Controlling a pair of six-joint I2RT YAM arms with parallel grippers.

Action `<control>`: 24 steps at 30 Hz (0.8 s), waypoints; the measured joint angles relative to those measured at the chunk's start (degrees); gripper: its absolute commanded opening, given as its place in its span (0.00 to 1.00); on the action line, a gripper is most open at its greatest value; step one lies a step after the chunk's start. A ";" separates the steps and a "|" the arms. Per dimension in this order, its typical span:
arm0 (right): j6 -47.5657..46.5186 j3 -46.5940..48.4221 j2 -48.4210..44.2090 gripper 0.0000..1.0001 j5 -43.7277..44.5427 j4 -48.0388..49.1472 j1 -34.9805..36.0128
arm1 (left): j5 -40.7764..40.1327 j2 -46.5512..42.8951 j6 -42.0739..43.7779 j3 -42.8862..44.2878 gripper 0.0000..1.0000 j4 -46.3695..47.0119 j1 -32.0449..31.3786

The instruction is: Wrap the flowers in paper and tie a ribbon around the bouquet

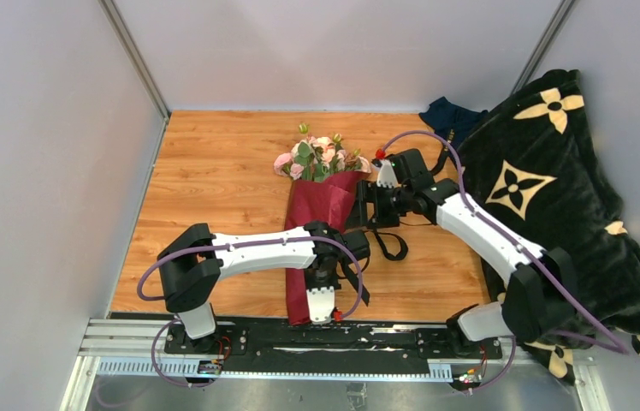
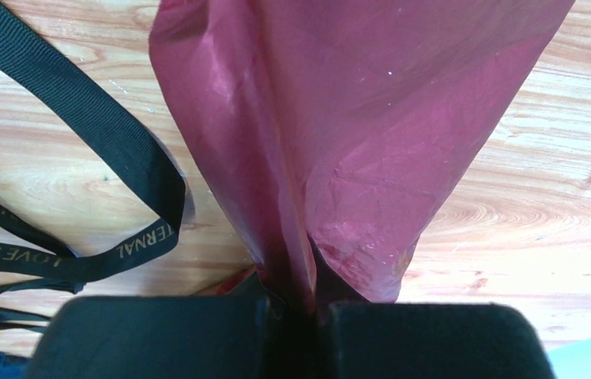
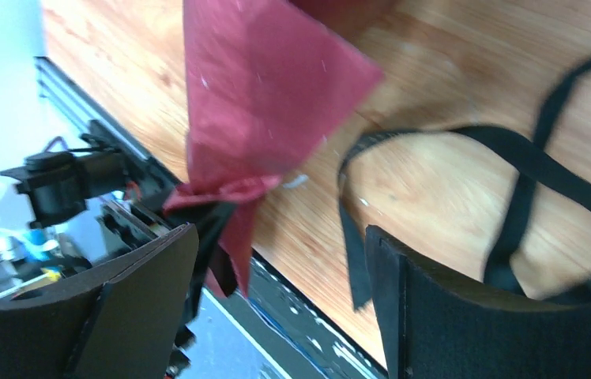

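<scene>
The bouquet lies on the wooden table, its pink and cream flowers (image 1: 317,158) at the far end of a dark red paper (image 1: 323,205) cone that narrows toward the near edge. My left gripper (image 1: 325,276) is shut on the cone's narrow lower part; in the left wrist view the paper (image 2: 355,118) runs down between the closed pads of this gripper (image 2: 300,316). My right gripper (image 1: 364,208) stands open beside the cone's upper right edge, holding nothing (image 3: 276,284). The black ribbon (image 1: 395,246) lies in loose loops to the right of the cone (image 2: 103,134) (image 3: 529,158). The right wrist view shows the paper (image 3: 261,87) ahead.
A black blanket with cream flower motifs (image 1: 548,188) is heaped along the right side. A dark navy cloth (image 1: 449,116) sits at the back right corner. Grey walls close in the left, back and right. The arms' mounting rail (image 1: 299,338) runs along the near edge.
</scene>
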 measured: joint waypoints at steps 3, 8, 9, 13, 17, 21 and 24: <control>3.82 -0.02 5.03 0.84 -4.94 6.58 0.00 | -0.04 -0.02 0.00 -0.02 0.00 0.02 0.00; 11.15 -0.87 9.03 0.84 -6.67 15.52 0.26 | -0.04 -0.02 0.00 -0.02 0.00 0.02 0.00; 11.93 -0.92 9.22 0.84 -6.67 16.41 0.28 | -0.02 -0.02 0.02 -0.02 0.00 0.02 0.00; 14.97 -1.36 11.85 0.83 -7.28 21.27 0.42 | -0.02 -0.02 0.24 -0.02 0.00 0.00 0.00; 16.46 -1.36 17.77 0.81 -8.66 23.91 0.48 | -0.04 -0.02 0.39 -0.02 0.00 0.00 0.00; 16.90 -0.83 22.36 0.52 -10.67 24.55 0.52 | -0.02 -0.02 0.46 -0.02 0.00 0.00 0.00; 16.79 0.35 24.06 0.21 -12.20 25.18 0.52 | 0.00 0.00 0.66 0.00 0.00 0.02 0.00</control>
